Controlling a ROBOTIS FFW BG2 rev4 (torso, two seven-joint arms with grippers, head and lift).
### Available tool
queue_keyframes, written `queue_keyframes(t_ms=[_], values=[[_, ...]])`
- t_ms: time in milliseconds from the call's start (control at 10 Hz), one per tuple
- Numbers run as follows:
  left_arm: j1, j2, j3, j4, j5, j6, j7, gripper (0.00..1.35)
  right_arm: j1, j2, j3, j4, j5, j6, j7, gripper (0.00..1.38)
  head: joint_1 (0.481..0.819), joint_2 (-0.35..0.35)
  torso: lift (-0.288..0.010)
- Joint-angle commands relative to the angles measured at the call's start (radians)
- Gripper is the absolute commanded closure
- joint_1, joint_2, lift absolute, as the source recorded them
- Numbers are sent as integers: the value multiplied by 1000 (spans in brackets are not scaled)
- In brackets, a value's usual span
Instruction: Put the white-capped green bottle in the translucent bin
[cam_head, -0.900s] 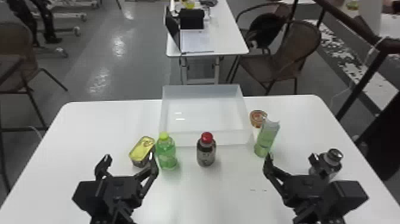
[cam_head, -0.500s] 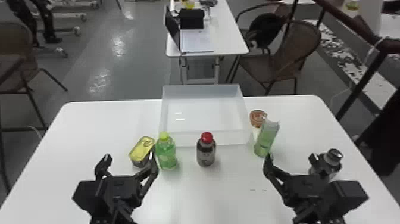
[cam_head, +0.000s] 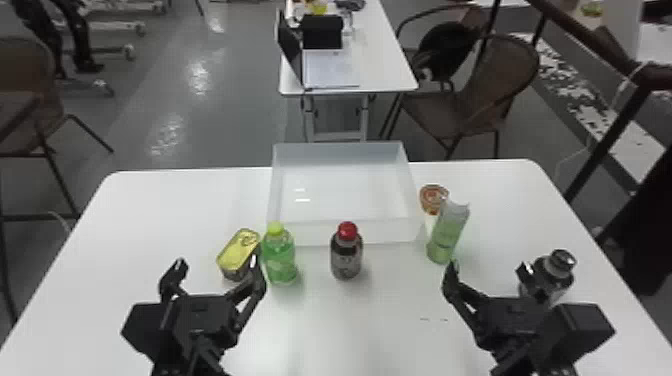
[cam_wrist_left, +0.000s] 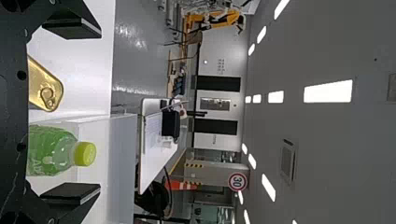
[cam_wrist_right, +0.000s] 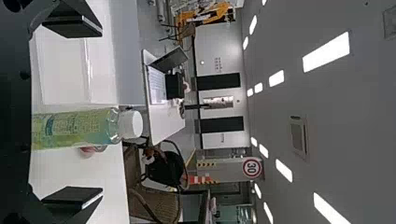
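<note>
While white-capped green bottle (cam_head: 446, 235) looks slim, left gripper (cam_head: 217, 267), right gripper (cam_head: 487, 270): fingers apart

Dark bottle (cam_head: 556, 278) partly hidden behind right claw (cam_head: 486, 269); label (cam_head: 346, 261) on red-capped bottle (cam_head: 347, 242) blurred.

Bright ceiling lights (cam_wrist_left: 328, 91) glow high beyond the left claw (cam_head: 218, 266); glare streaks the grey floor (cam_head: 200, 77) well past it, and small white glints mark the translucent bin (cam_head: 310, 232).
</note>
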Motion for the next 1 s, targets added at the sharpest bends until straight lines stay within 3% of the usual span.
queue_keyframes(t_ms=[0, 100, 200, 400, 900], values=[[-1, 0, -1, 0, 1, 1, 0, 140, -46, -18, -2, 89, -106, 12, 53, 99, 695, 0, -44], [-1, 0, -1, 1, 2, -1, 0, 140, -91, -44, -2, 158, -130, 12, 93, 99, 695, -1, -44], [-2, 0, -1, 1, 2, -2, 0, 140, -120, -53, -2, 193, -106, 35, 92, 99, 695, -1, -44], [-1, 0, 2, 1, 4, -7, 0, 140, -195, -42, -12, 296, -52, 36, 90, 94, 695, -15, -44], [1, -9, 9, 9, 16, -33, 0, 140, -356, -12, -11, 554, -48, -14, 92, 91, 695, -23, -44]])
